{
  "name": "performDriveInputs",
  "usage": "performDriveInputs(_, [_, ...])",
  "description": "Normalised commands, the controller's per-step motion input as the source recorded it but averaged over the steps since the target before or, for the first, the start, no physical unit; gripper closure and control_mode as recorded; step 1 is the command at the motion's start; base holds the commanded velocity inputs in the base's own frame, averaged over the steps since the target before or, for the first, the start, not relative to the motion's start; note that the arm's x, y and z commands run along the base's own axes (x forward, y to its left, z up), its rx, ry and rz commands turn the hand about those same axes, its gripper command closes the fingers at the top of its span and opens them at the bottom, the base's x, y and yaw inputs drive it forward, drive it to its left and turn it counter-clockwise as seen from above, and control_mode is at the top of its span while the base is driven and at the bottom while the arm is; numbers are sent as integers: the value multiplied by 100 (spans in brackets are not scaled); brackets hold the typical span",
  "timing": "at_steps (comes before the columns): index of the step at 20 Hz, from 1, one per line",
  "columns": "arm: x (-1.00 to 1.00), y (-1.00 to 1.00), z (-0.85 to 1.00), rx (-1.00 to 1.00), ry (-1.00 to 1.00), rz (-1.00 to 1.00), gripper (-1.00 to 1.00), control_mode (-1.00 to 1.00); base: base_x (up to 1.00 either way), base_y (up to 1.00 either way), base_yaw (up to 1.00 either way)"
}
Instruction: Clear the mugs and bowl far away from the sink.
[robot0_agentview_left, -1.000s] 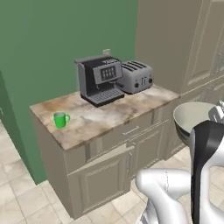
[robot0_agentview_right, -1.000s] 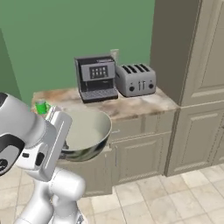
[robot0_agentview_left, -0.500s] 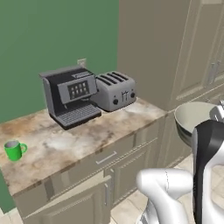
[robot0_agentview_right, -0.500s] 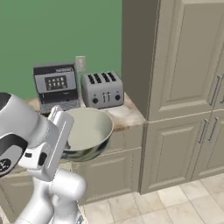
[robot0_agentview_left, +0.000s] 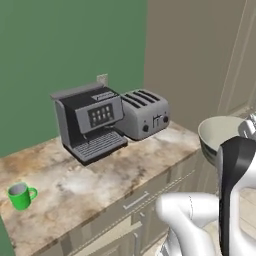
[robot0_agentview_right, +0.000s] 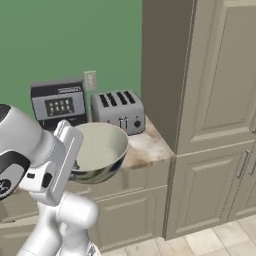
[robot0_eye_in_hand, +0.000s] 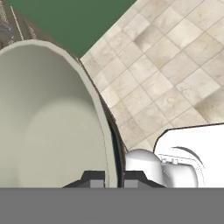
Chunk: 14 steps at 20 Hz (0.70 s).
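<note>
The bowl (robot0_agentview_right: 99, 149) hangs in the air in front of the counter, cream inside and patterned in dark green and pale outside. My gripper (robot0_eye_in_hand: 113, 177) is shut on its rim, one fingertip inside the wall and one outside. In the hand view the bowl (robot0_eye_in_hand: 48, 127) fills the left half over the tiled floor. From the left base view the bowl (robot0_agentview_left: 220, 134) shows at the right, beyond the counter's end. A green mug (robot0_agentview_left: 21, 195) stands upright on the marble counter (robot0_agentview_left: 100, 175) at its near left. The sink is out of view.
A grey coffee machine (robot0_agentview_left: 92, 122) and a silver toaster (robot0_agentview_left: 146, 114) stand at the back of the counter against the green wall. A tall beige cabinet (robot0_agentview_right: 210, 100) rises right of the counter's end. Tiled floor (robot0_eye_in_hand: 175, 65) lies below.
The base has driven on, so the whole scene has shifted and the counter looks closer. The bowl stays in my shut gripper, in the same place relative to the arm.
</note>
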Motion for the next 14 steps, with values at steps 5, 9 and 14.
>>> performDriveInputs(5, [0,0,0,0,0,0,100,100,12,-33,29])
performDriveInputs(9, [0,0,0,0,0,0,100,100,17,-68,51])
performDriveInputs(14, [0,0,0,0,0,0,100,100,36,-51,59])
